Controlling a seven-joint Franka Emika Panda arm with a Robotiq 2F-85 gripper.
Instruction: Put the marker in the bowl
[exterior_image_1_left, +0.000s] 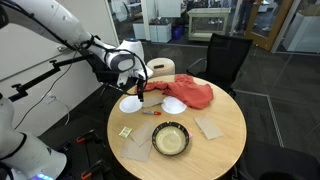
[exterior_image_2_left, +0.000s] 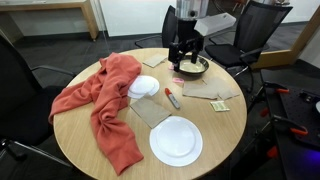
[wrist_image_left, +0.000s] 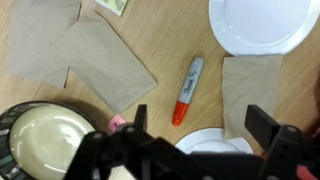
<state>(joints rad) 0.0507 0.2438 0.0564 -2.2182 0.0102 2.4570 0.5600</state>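
Approach is the step I judge myself to be on: my tool (wrist_image_left: 203, 130) hangs above the desk (wrist_image_left: 180, 30) with its fingers spread wide and nothing between them. Just ahead of that gap the marker (wrist_image_left: 188, 90) lies flat on bare wood between two brown napkins (wrist_image_left: 95, 60), touching neither, while the bowl (wrist_image_left: 40, 140) sits off to one side, near it but apart. Next I need to come straight down with the fingers astride the barrel, pinch it across its width, lift clear of the desk and carry it over the bowl before letting go.
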